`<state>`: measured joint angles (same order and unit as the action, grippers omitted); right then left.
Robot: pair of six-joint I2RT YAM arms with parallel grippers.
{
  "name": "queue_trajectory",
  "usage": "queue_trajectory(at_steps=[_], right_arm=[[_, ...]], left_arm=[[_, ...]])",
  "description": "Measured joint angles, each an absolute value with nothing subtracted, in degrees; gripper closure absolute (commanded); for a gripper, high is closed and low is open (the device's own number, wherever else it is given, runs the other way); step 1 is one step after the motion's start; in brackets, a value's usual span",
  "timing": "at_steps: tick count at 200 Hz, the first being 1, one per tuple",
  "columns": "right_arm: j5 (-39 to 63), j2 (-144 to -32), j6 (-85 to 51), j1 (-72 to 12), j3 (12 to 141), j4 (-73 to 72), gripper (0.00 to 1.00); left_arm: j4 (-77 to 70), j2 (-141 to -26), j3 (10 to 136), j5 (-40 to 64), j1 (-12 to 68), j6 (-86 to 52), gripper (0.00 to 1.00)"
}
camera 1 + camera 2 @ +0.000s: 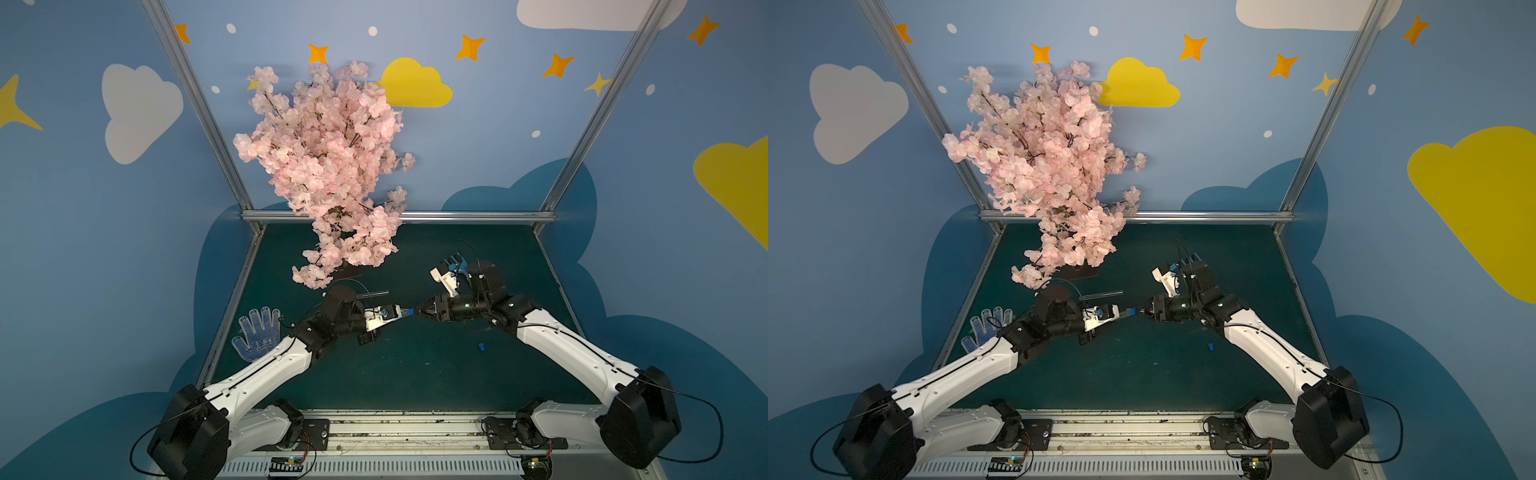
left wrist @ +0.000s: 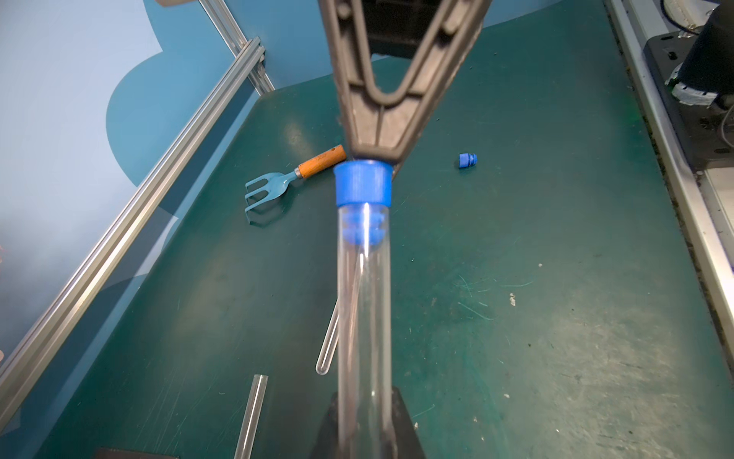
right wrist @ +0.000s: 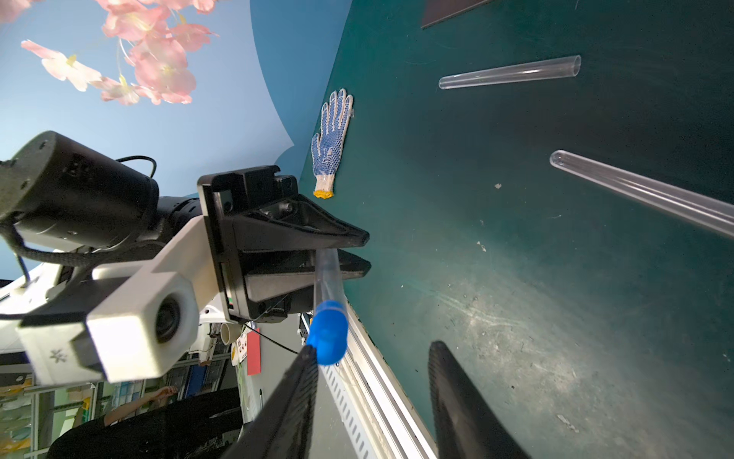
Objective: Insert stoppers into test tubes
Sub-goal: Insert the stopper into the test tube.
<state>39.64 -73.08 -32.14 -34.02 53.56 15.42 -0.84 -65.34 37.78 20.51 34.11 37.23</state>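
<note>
Tube (image 2: 363, 318) fills the left wrist view, clamped in the left tool (image 3: 367, 254), whose jaws are drawn tight on it; stopper (image 2: 363, 184) sits in its mouth, ribs inside the glass, cap outside; right tool (image 3: 375, 349) has its jaws apart, gripping nothing, one finger (image 3: 306, 369) touching the cap; second stopper (image 2: 466, 160) lies on the green desk (image 2: 556, 278), well apart; two spare tubes (image 3: 510, 72) lie flat there too; fork (image 2: 278, 183) lies on it as well; glove (image 3: 331, 143) by the desk's left edge; blossom tree (image 1: 328, 166) at the back; blue walls (image 1: 104, 249) with clouds and stars all round.
</note>
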Motion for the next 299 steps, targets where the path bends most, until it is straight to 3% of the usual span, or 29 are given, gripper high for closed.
queue_trajectory(at_steps=[102,299], right_arm=[[40.2,-70.7,-32.3,-32.6,53.6,14.0,0.55],[41.6,-78.2,-31.1,-35.2,56.3,14.4,0.57]], left_arm=[[-0.9,-64.9,37.8,22.3,33.8,37.3,0.98],[-0.5,-63.2,35.7,22.0,32.5,36.2,0.98]])
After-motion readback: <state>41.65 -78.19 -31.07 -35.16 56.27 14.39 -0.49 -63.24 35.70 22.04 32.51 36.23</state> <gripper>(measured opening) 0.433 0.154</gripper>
